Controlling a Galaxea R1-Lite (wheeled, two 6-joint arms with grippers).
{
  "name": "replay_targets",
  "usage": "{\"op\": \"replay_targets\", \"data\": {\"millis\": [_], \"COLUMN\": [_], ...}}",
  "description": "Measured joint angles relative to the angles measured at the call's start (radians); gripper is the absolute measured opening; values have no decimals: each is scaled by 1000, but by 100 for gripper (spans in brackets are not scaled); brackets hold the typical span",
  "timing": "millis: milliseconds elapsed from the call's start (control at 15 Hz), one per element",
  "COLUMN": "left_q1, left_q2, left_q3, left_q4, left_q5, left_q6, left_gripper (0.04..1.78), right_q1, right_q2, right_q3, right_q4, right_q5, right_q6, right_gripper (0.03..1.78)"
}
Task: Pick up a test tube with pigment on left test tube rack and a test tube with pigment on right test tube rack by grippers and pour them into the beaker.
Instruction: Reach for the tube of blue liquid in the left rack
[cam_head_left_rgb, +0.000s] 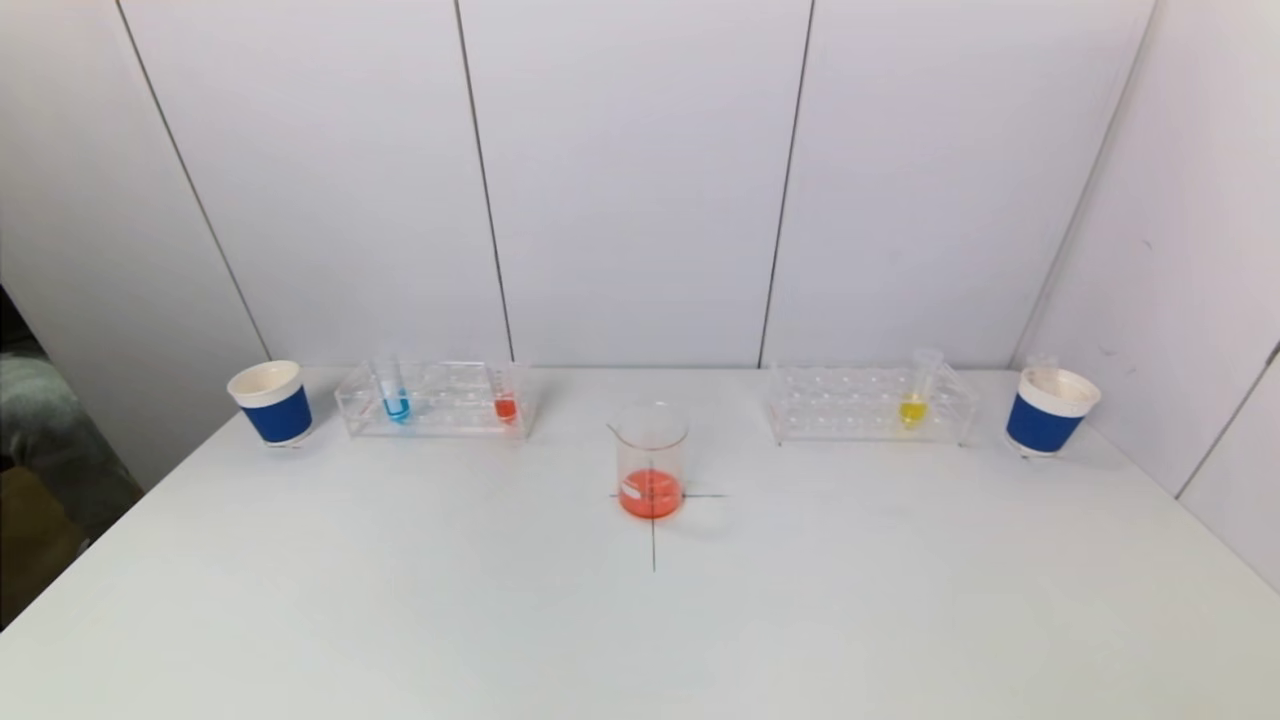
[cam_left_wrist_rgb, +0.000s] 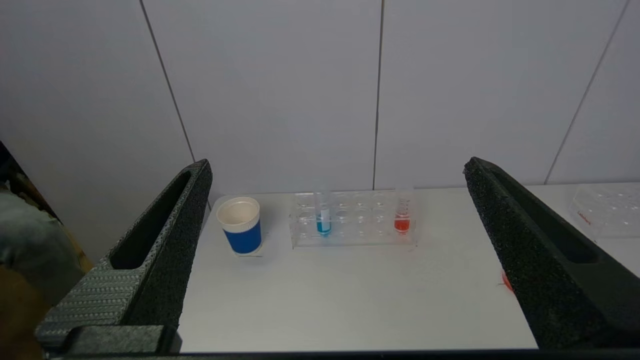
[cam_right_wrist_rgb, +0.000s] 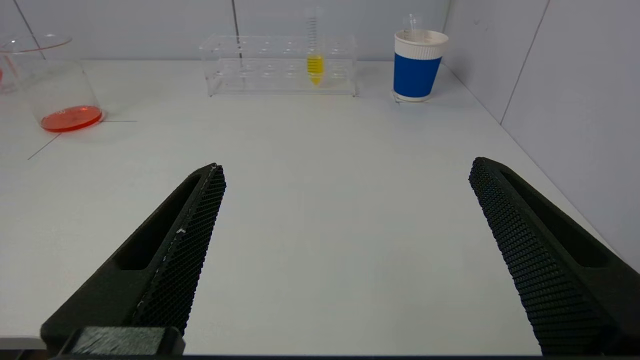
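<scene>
Black left gripper (cam_left_wrist_rgb: 337, 172) and right gripper (cam_right_wrist_rgb: 345, 170) gape (both empty).

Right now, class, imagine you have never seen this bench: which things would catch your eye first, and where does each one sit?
The beaker at the table's centre stands out, with orange-red liquid pooled at its bottom. Next come the coloured tubes: a blue tube and a red tube in the left rack, and a yellow tube alone in the right rack. A blue-banded paper cup stands beyond each rack's outer end, while the left gripper and right gripper wait open, well short of everything.
</scene>
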Motion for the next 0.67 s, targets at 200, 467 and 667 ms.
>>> {"op": "replay_targets", "data": {"millis": [200, 467, 667], "left_q1": [1, 5, 14], "left_q2": [193, 437, 586], "left_q3": [-44, -57, -54], "left_q4": [-124, -299, -439], "left_q5": [1, -4, -52], "left_q6": [-1, -18, -26], "left_gripper": [176, 176, 176], "right_q1": [1, 0, 1], "right_q2": [0, 0, 0], "right_q3": [0, 0, 0], "right_q4": [0, 0, 0], "right_q5": [0, 0, 0], "right_q6": [0, 0, 0], "right_gripper": [177, 177, 177]}}
